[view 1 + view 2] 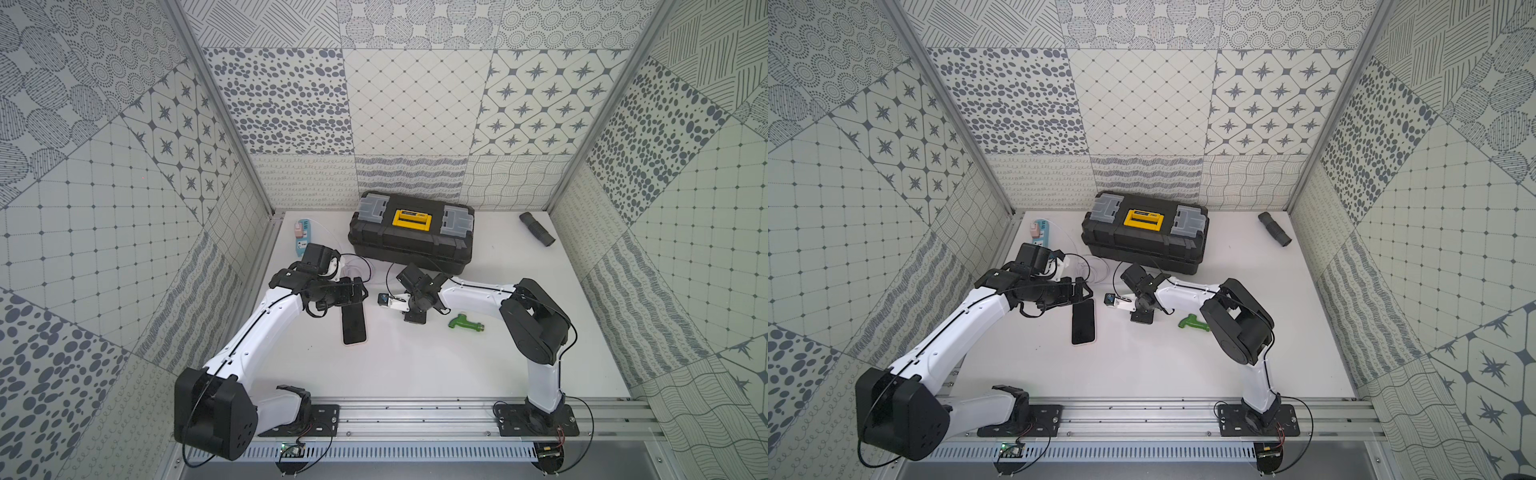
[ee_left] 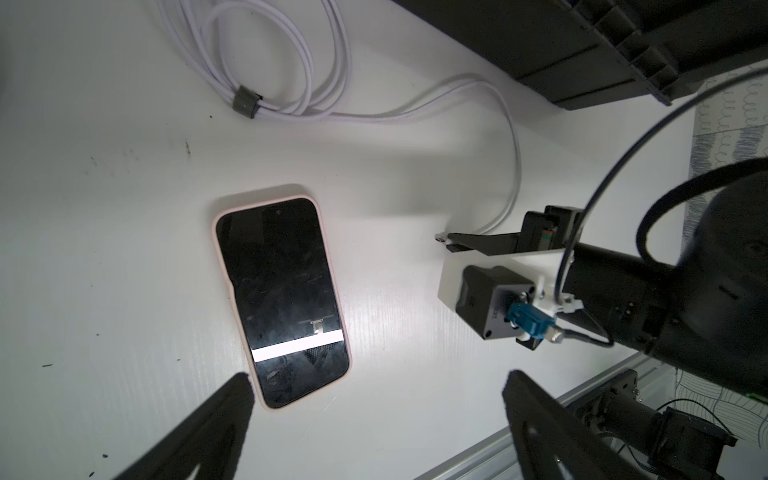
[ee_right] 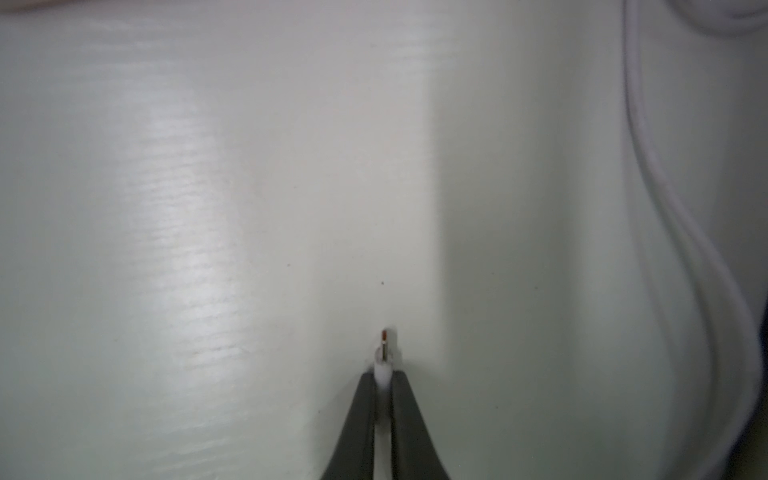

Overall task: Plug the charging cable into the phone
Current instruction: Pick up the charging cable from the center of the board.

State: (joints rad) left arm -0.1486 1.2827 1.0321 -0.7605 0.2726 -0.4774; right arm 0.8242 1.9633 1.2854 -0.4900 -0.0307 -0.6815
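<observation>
We see our right pincer [image 3: 384, 376] clamped on the slim connector [image 3: 385, 353] of the charging cable [image 2: 516, 174], low over the white bench [image 1: 415, 365]. The phone [image 2: 282, 299] lies flat, screen up, near the connector but apart from it. Our left pincer [image 2: 378, 380] hangs above the phone, jaws spread wide, holding nothing. The cable's loops lie near the black toolbox [image 1: 411, 241].

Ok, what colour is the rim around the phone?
Pale pink around the phone; left wrist view shows it best.

Bright even light; soft, blurry right-wrist view.
</observation>
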